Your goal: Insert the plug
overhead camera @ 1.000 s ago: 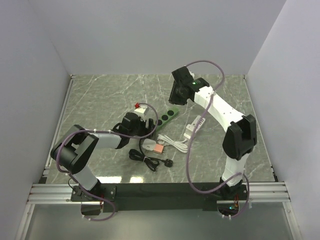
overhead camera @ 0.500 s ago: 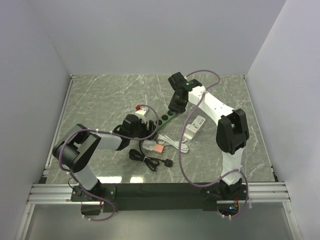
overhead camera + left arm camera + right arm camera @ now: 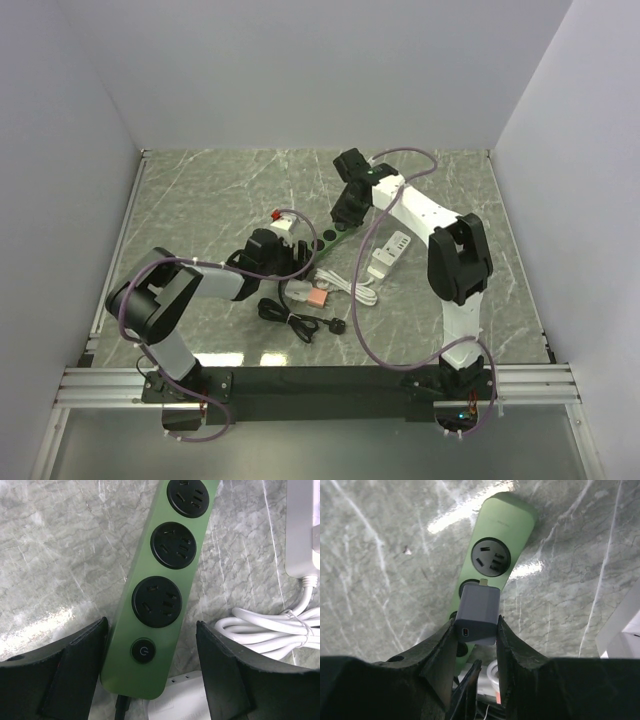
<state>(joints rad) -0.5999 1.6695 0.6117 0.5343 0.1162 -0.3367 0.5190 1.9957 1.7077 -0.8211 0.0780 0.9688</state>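
On the green power strip [image 3: 162,587] the only marking that reads is the power symbol on its round button [image 3: 143,651] (faint lettering at the far end is too small to make out). The left gripper [image 3: 150,630] stands open astride that switch end. Just over the strip's second socket from the rounded end, the right gripper [image 3: 476,626] is clamped on the grey charger plug [image 3: 477,611], above a grey-green marbled tabletop [image 3: 200,200] enclosed by white walls [image 3: 300,70].
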